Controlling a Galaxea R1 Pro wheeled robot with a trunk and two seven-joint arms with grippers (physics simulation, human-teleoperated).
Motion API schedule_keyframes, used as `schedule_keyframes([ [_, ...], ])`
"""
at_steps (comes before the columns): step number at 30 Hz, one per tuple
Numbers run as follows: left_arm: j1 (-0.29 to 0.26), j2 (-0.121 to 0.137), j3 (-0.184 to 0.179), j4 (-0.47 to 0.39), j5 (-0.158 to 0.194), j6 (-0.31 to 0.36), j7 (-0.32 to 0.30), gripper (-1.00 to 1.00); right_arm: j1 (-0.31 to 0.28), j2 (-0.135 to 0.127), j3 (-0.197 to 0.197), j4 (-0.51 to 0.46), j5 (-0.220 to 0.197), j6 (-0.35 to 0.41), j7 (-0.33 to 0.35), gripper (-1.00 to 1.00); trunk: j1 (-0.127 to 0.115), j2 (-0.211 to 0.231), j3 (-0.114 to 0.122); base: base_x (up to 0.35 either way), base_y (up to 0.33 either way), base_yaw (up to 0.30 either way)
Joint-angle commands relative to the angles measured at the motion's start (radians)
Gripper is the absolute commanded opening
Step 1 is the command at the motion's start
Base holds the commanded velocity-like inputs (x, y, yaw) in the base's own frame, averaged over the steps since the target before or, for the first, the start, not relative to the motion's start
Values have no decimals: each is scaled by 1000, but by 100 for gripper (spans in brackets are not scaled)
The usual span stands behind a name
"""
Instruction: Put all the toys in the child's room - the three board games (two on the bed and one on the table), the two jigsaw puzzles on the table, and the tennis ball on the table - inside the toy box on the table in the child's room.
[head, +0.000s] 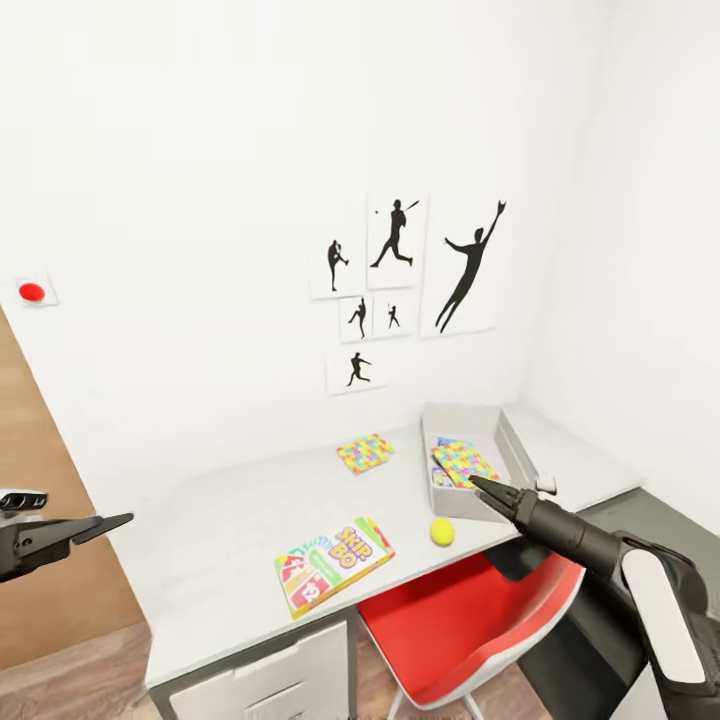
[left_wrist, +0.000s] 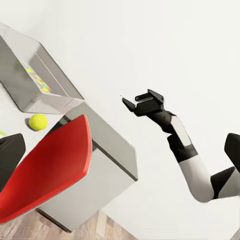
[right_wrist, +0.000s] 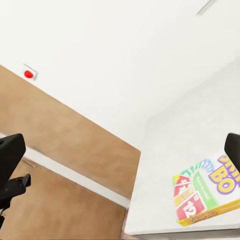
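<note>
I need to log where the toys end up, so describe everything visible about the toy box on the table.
The toy box is a grey rectangular bin with low walls and an open top, looking like plain plastic or card. It sits upright on the light-grey table, near the right end by the wall. Inside lies a multicoloured jigsaw puzzle, leaning on something beneath it. The tennis ball rests on the table just in front of it, apart. The right gripper points left past its front wall.
</note>
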Motion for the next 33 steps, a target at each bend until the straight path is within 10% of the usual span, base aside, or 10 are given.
schedule_keyframes([
  [1, -1, 0, 0, 1, -1, 11, -4, 100, -16, 2, -1, 0, 3, 12, -22, 100, 0, -1, -1, -210, 141, 263],
  [17, -1, 0, 3, 2, -2, 10, -4, 100, -193, 11, 176, 44, -3, 28, -322, 100, 0, -1, -18, -118, 97, 239],
  [33, -1, 0, 4, 2, -2, 9, -4, 100, -317, 28, 195, 214, -2, 34, -490, 100, 0, -1, -37, -30, 80, 208],
])
